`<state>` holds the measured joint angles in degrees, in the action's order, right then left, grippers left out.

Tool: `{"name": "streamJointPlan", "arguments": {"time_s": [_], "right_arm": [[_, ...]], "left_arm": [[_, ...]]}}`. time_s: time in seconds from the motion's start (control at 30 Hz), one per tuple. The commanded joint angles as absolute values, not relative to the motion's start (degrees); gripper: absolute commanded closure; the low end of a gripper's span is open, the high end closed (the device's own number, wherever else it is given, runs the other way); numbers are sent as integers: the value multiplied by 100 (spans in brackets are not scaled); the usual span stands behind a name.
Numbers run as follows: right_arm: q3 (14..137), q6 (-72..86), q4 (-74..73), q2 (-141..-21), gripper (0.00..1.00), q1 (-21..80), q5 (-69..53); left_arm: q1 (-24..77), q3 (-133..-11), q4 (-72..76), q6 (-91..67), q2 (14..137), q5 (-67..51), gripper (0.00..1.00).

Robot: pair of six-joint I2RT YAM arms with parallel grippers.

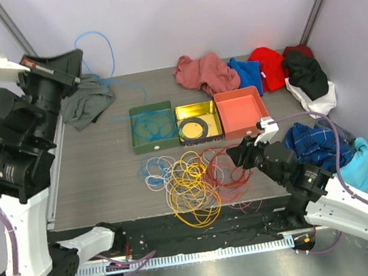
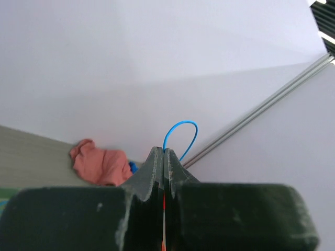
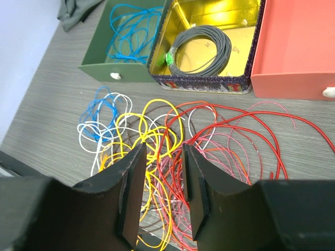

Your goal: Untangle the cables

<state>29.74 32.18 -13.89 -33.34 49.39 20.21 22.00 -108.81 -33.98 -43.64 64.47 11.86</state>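
Note:
The cables (image 1: 190,178) lie in a loose tangle of yellow, red, orange, white, blue and dark brown loops on the table's near middle. They also show in the right wrist view (image 3: 172,130). My right gripper (image 1: 241,154) is open and empty, just above the tangle's right side; in its wrist view (image 3: 163,149) yellow and red loops lie between the jaws. My left gripper (image 1: 78,55) is raised high at the far left and shut on a blue cable (image 1: 109,52). That blue cable (image 2: 180,130) loops out past the fingertips (image 2: 157,157) and trails down to the green box (image 1: 132,131).
The green box (image 3: 112,70) holds blue cable. A yellow tin (image 1: 196,105) holds a black coiled ring (image 3: 201,49). An orange-red box (image 1: 241,113) stands to its right. Cloths lie along the back (image 1: 205,72), at the left (image 1: 86,100) and at the right (image 1: 314,140).

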Motion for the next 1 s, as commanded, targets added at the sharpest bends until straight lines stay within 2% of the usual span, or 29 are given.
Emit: {"name": "streamJointPlan", "arguments": {"time_s": [0.0, 0.57, 0.97], "right_arm": [[3103, 3419, -1380, -3041, 59, 4966, 2083], [2997, 3287, -1714, -2813, 62, 4957, 2268], [2769, 3331, -1714, -2848, 62, 4957, 2311]], "left_arm": [[2197, -11679, -3322, -4043, 7153, 1020, 100], [2136, -11031, -2857, -3779, 8630, 1468, 100], [1942, -9398, -2268, -4008, 8842, 1389, 100]]}}
